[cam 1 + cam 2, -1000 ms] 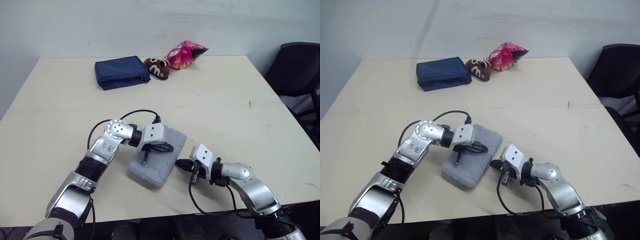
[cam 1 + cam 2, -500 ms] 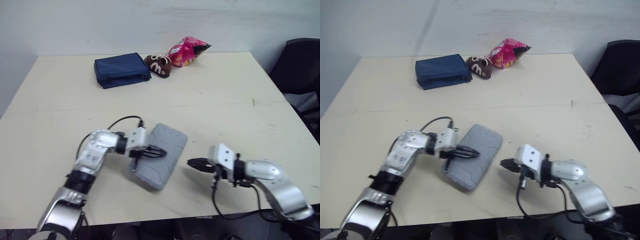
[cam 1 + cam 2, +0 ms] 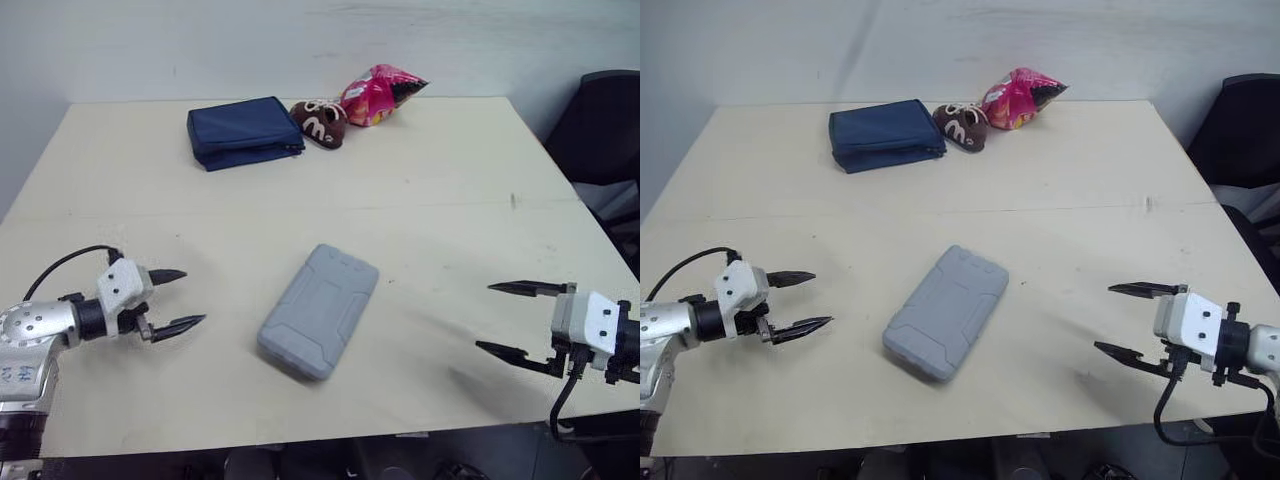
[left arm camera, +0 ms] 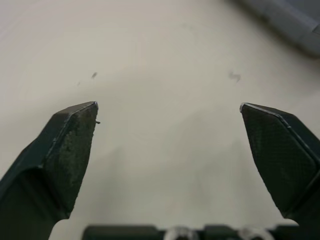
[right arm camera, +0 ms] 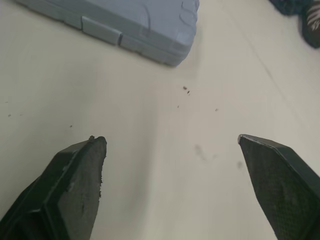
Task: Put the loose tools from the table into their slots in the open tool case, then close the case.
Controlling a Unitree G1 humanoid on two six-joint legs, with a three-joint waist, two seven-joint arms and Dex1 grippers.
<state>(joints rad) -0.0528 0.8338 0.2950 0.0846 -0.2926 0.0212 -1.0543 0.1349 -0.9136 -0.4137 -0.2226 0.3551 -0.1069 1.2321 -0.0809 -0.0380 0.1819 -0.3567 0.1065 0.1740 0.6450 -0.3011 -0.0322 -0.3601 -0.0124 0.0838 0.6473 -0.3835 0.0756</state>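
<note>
Case [image 3: 318, 311] lies shut on the table [image 3: 450, 200]. Left gripper [image 3: 192, 296] sits at its nine o'clock, right gripper [image 3: 484, 317] at three o'clock, both spread wide, holding nothing.

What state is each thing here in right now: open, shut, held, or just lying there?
Grey case: shut, lying flat on the table, nothing touching it.
Left gripper: open, empty, off to the case's side.
Right gripper: open, empty, off to the case's other side.
Blue pouch: lying flat, looks closed.
Brown shoe: lying loose.
Pink snack bag: crumpled, lying loose.
</note>
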